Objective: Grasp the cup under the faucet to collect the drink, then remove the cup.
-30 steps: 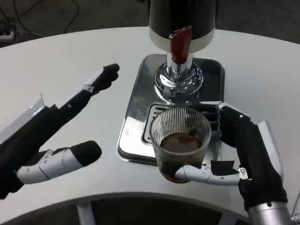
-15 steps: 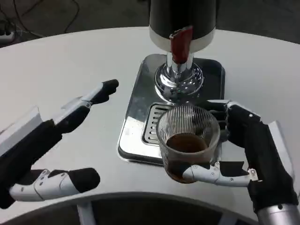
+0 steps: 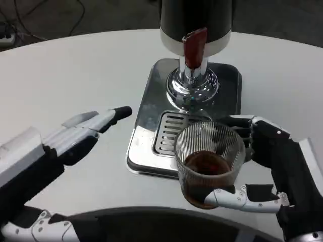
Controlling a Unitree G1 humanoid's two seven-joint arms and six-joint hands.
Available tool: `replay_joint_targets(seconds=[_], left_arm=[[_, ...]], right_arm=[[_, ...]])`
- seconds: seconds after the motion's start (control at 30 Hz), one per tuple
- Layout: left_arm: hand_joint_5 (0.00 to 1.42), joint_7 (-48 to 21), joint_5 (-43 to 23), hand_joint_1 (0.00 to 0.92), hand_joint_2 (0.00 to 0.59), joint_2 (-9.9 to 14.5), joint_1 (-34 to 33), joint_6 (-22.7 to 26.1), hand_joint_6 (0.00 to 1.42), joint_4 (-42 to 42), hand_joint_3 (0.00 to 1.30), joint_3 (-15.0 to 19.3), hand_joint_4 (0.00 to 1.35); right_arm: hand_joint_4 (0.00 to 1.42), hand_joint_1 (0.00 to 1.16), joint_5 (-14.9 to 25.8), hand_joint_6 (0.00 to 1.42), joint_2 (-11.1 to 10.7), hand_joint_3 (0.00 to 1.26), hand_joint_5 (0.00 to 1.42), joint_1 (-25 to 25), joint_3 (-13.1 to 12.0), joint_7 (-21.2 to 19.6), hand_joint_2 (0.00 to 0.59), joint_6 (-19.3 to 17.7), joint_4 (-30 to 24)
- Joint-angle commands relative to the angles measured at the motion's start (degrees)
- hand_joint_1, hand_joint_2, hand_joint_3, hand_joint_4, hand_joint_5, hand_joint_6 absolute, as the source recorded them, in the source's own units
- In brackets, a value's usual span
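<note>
Right hand (image 3: 275, 171): wrapped around the cup (image 3: 209, 164), thumb across the near lower wall, fingers behind the far side; wrist cut off by the lower right corner.

Cup: clear, ribbed, upright, dark drink in its lower part. It is held in the air by the near right edge of the tray (image 3: 144, 136), partly over the grille (image 3: 169, 132), nearer the camera than the faucet (image 3: 194, 48). Its base is clear of the tray.

Left hand (image 3: 75, 138): holding nothing, fingers extended and spread, tips pointing toward the tray's left edge, apart from it. Its lower part is cut off at the bottom left.

Table (image 3: 75, 75): white.
</note>
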Motion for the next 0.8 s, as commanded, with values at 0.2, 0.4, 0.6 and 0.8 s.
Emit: replay_joint_targets(seconds=[0.2, 0.4, 0.6, 0.8], left_arm=[[0.06, 0.6, 3.2, 0.0, 0.094, 1.2, 2.9, -4.7, 0.01, -0.6, 0.02, 1.3, 0.0], [0.06, 0.8, 4.7, 0.0, 0.094, 1.2, 4.7, -8.9, 0.0, -0.8, 0.03, 2.7, 0.0], [0.03, 1.3, 5.9, 0.0, 0.095, 1.4, 6.5, -13.1, 0.0, -0.1, 0.03, 4.6, 0.0], [0.0, 1.3, 6.8, 0.0, 0.095, 2.1, 9.2, -17.9, 0.0, 0.8, 0.02, 7.9, 0.0]], right_arm=[[0.71, 1.07, 1.8, 0.88, -0.2, 0.67, 0.83, 1.6, 1.2, 1.4, 0.04, -0.4, -3.5], [0.71, 1.07, 2.2, 0.88, -0.9, 0.68, 0.83, 2.1, 1.5, 2.3, 0.039, 0.1, -4.7], [0.71, 1.07, 2.9, 0.88, -1.9, 0.68, 0.83, 2.1, 1.1, 3.5, 0.039, 0.9, -5.9], [0.71, 1.07, 4.1, 0.88, -3.5, 0.68, 0.83, 1.5, 0.2, 5.2, 0.039, 2.2, -7.0]])
